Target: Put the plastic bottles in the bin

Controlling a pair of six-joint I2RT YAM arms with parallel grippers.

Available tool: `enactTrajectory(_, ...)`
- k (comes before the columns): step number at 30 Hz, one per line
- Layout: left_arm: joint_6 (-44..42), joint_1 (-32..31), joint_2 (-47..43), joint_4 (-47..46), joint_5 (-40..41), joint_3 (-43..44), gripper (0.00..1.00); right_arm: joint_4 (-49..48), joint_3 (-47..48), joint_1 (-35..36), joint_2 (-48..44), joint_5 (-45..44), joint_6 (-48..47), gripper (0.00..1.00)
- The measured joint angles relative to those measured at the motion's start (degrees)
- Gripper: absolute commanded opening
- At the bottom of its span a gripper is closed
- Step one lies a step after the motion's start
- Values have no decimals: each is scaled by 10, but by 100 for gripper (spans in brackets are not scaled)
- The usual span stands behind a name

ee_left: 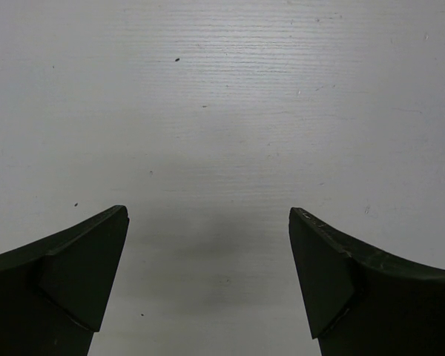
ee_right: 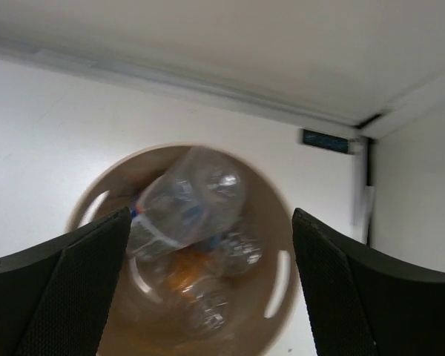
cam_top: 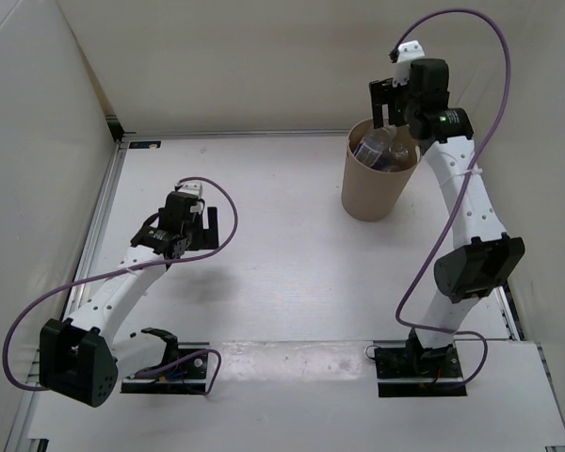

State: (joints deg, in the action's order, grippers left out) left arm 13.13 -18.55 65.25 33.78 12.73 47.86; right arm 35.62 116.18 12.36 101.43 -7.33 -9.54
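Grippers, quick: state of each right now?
Left end effector: open, empty, above bare table.
Right end effector: open, holding nothing, over the bin, with the plastic bottles inside it.

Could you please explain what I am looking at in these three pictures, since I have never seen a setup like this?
These are two robot arms bolted to a white table. The overhead picture comes from a fixed camera above and behind them. The other two come from cameras on each wrist, so the dark shapes at the bottom corners are that arm's own fingers. The left hand is open over bare table and holds nothing. The right hand is open above the bin, a tan cylinder. Looking down into it, you see the plastic bottles piled inside. I see no bottles on the table.
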Motion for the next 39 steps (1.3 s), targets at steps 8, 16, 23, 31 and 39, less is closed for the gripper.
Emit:
enactTrajectory(8, 9, 0, 0, 10, -3, 0, 100, -138, -96, 32, -66, -232, -32, 90)
enactTrajectory(16, 13, 0, 1, 17, 3, 14, 100, -103, -239, -25, -187, -243, 42, 90)
enactTrajectory(23, -9, 1, 4, 24, 34, 60, 100, 3, -404, -104, -354, -130, 103, 90)
enactTrajectory(31, -16, 35, 14, 28, 76, 102, 100, 94, -468, -250, -414, 28, 111, 90)
enactTrajectory(39, 13, 130, -34, 22, 73, 119, 100, 157, -472, -286, -394, 13, 111, 90)
